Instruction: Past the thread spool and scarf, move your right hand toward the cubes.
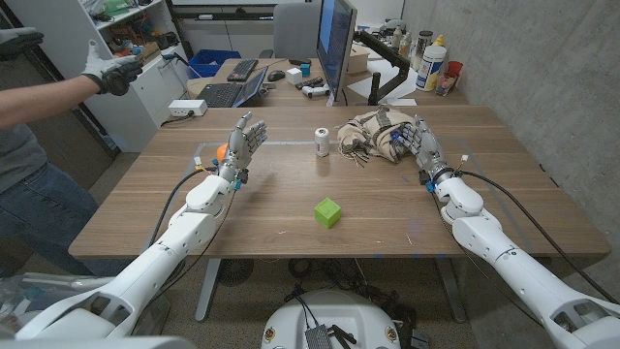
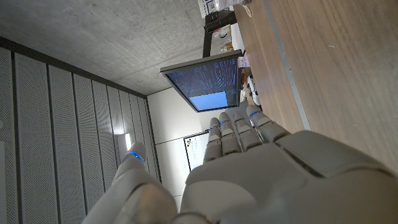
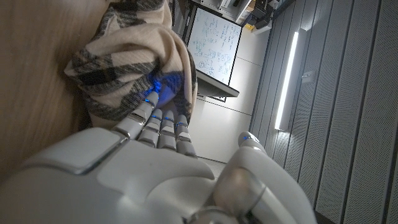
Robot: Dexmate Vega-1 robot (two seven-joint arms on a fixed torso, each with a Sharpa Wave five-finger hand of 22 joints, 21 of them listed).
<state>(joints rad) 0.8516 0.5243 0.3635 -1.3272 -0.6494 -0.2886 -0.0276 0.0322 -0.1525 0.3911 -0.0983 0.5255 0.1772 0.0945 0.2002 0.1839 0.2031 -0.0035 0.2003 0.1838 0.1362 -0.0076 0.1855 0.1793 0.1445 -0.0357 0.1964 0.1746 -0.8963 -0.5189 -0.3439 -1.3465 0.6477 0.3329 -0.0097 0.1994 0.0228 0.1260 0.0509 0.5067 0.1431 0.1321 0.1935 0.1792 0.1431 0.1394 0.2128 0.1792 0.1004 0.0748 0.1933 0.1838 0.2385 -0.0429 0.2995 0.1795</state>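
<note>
My right hand (image 1: 423, 145) stands at the far right of the counter (image 1: 291, 228), fingers (image 1: 418, 134) straight forward and slightly apart, gripping nothing. Its fingertips are right at the scarf (image 1: 373, 136), the checked beige heap bunched on the far side; from the right wrist view the fingers (image 3: 155, 121) reach up to the scarf's (image 3: 124, 56) folds, though I cannot tell whether they touch it.

The spool (image 1: 322, 141) stands upright just left of the scarf, near the far middle of the counter.

1 green cube (image 1: 328, 211) sits alone in the middle of the counter, nearer to me than the spool and well apart from my right hand. 1 orange cube (image 1: 222, 151) peeks out just behind my left hand (image 1: 242, 143), mostly hidden by it.

My left hand is raised on the left side, fingers spread a little and pointing forward, empty. In the left wrist view its fingers (image 2: 239, 130) stand alongside the counter edge, pointing toward a monitor (image 2: 205, 79).

A person (image 1: 39, 145) stands at the left edge, gloved hand (image 1: 111, 70) stretched out over the back desk area.
</note>
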